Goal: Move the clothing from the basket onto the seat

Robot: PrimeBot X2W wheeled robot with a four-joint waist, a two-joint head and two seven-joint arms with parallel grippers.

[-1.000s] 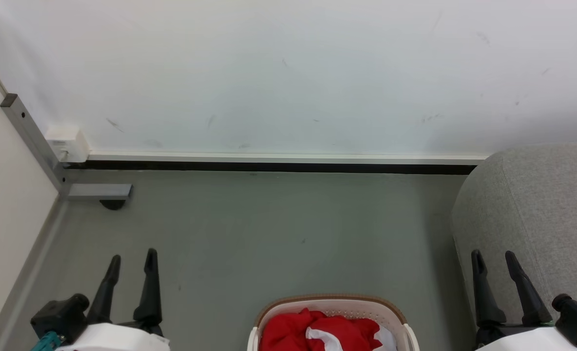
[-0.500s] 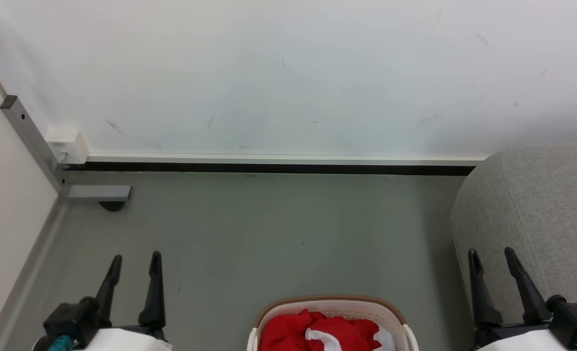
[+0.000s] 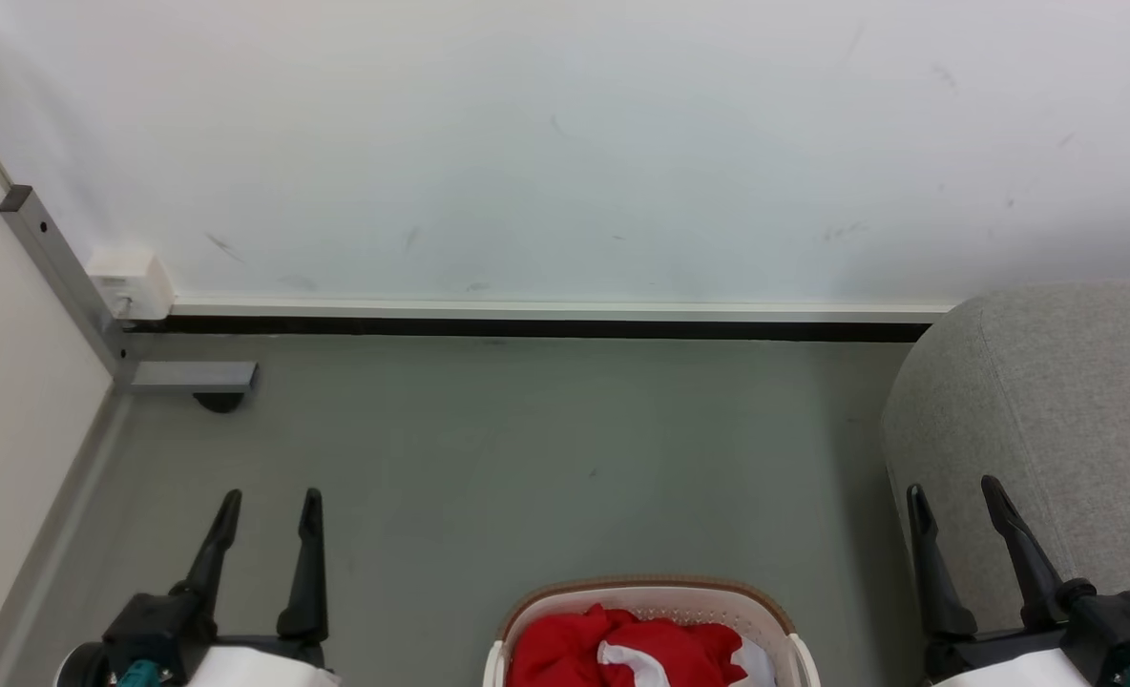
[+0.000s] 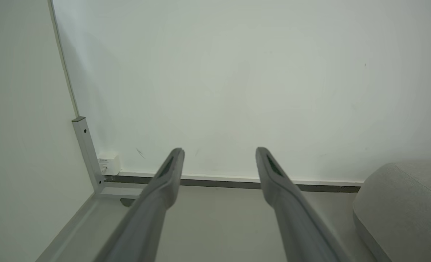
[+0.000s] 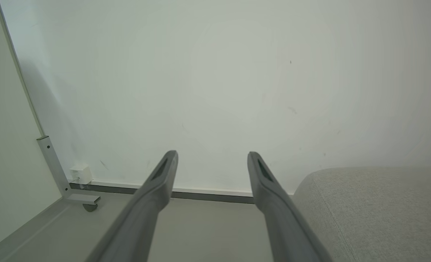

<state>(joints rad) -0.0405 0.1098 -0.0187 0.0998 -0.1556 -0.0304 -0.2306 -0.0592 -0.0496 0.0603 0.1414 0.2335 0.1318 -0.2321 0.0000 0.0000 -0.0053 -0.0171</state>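
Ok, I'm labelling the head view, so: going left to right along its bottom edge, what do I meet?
left gripper → basket, with the clothing inside it → right gripper

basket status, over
Left tool open, empty. Right tool open, empty. Clothing in basket, seat to its right. Nothing seen between them.
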